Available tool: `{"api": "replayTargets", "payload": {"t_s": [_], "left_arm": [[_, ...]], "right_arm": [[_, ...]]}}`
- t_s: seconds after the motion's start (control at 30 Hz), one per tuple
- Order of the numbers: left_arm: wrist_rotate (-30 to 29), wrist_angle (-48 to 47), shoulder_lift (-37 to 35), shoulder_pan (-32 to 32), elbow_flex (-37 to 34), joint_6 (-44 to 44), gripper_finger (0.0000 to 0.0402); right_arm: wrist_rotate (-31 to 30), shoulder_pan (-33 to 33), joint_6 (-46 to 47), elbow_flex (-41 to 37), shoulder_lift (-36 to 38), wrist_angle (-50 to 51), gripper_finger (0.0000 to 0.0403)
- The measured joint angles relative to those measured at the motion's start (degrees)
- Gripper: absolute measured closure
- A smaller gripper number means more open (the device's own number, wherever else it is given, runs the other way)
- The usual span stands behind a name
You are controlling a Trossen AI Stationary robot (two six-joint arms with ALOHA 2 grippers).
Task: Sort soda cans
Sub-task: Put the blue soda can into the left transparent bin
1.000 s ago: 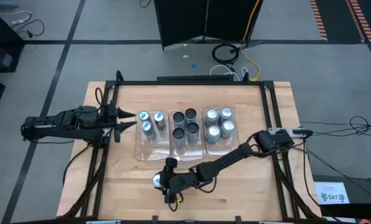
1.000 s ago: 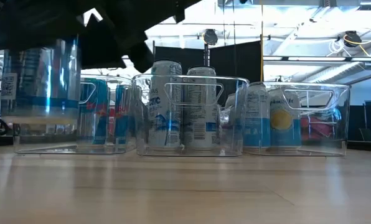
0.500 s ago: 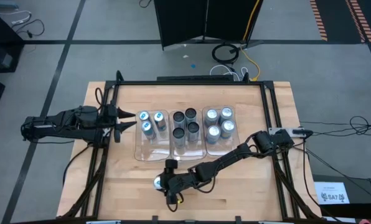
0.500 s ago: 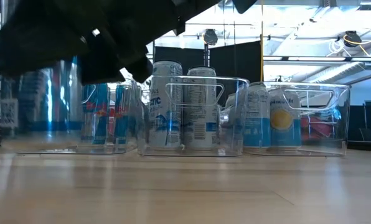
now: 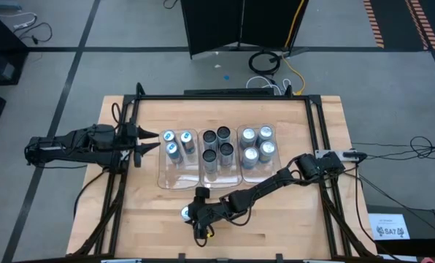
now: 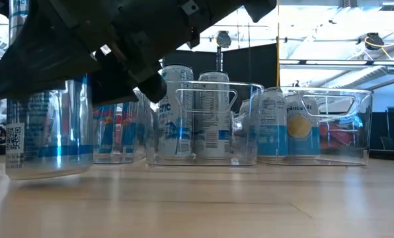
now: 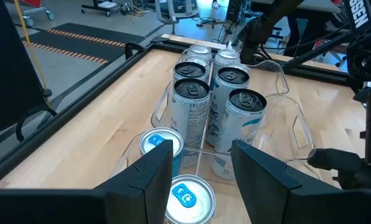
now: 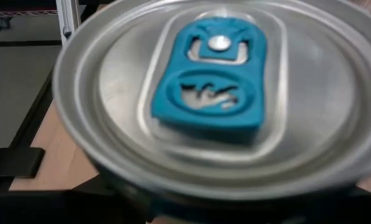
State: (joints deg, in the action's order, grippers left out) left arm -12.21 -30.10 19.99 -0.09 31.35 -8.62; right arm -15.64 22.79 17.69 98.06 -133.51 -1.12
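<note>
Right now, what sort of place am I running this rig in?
Probably a robotics lab or workshop: a wooden table in a black frame on a smooth grey floor, loose cables on the floor, striped hazard floor marking beyond.

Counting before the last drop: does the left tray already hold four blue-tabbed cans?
No, the high view shows three blue-tabbed cans in the left tray.

1. Blue-tabbed can [image 5: 185,212], upright, alone near table's front edge, blue band low on its side [image 6: 48,129].
2. Three blue-tabbed cans [image 5: 176,142] upright in left tray.
3. Four dark-topped cans [image 5: 216,145] in middle tray.
4. Four silver-topped cans [image 5: 258,144] in right tray.
</note>
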Motion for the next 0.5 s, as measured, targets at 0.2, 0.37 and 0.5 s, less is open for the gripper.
{"api": "replayTargets", "payload": {"t_s": [0.2,0.37,0.5], "left_arm": [[0.00,0.00,0.00,0.01,0.00,0.00,0.0229],[0.00,0.00,0.00,-0.01,0.00,0.00,0.0229],[0.00,0.00,0.00,-0.01,0.00,0.00,0.0229]], "right_arm": [[0.07,0.02,-0.15,0.00,0.00,0.04,0.0167],[0.68,0.02,-0.18,0.00,0.00,-0.11,0.0167],[0.68,0.02,-0.20,0.00,0.00,-0.21,0.0167]]}}
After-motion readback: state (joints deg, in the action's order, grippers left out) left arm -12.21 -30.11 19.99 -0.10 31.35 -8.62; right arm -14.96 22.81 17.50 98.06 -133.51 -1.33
